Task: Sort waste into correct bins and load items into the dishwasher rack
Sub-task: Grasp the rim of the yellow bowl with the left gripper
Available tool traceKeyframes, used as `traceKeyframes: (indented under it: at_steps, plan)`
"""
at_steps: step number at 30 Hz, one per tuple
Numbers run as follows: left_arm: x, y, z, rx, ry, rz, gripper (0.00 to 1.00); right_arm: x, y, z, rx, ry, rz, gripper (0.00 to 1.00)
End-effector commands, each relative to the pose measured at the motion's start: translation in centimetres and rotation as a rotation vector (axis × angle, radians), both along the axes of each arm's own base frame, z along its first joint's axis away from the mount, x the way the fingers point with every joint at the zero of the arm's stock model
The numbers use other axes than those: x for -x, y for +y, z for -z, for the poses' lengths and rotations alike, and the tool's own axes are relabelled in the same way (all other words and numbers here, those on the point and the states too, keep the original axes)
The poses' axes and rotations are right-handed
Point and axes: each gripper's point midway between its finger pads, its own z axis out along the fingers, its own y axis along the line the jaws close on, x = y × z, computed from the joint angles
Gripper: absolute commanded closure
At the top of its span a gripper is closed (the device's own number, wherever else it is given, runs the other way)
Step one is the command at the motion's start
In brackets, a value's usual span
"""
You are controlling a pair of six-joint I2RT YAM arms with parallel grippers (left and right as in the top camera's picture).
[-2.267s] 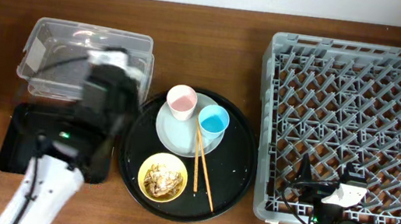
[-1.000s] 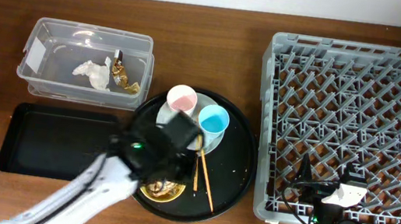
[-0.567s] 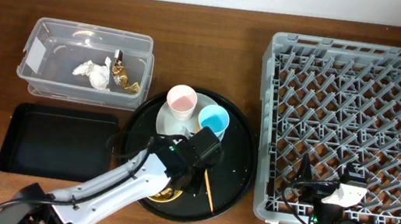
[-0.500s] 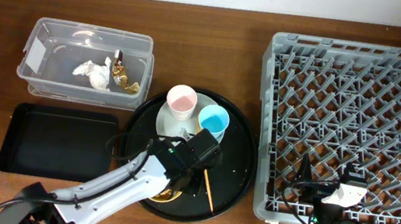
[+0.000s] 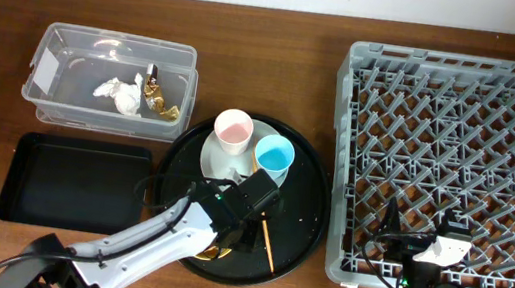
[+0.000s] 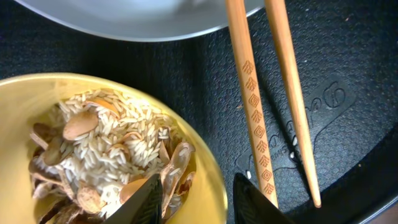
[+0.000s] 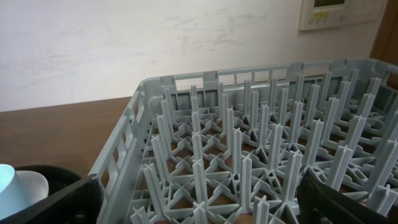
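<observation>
left gripper [image 6: 199, 202] moved onto yellow bowl [image 6: 18, 102] rim | wood table [image 5: 269, 65] | white wall [image 7: 124, 43]

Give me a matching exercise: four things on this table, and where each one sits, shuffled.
Things:
1. crumpled white tissue
2. pink cup
3. food scraps
4. wooden chopsticks

Places:
A. in the yellow bowl
B. on the round black tray, beside the bowl
C. in the clear tub
D. on the grey-blue plate

Pairs: 1-C, 2-D, 3-A, 4-B.
</observation>
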Motion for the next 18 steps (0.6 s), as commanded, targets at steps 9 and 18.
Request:
traceKeyframes:
  at_steps: [9,18]
  plan:
    - [0.5,-0.3,0.5,-0.060,-0.064,0.025,0.68,0.0,-0.2,0.3,-0.005,0.004,0.009,0.02]
    - [-1.2,2.9,-0.2,-0.231,-0.180,-0.002,0.67,0.0,-0.2,0.3,-0.005,0.004,0.009,0.02]
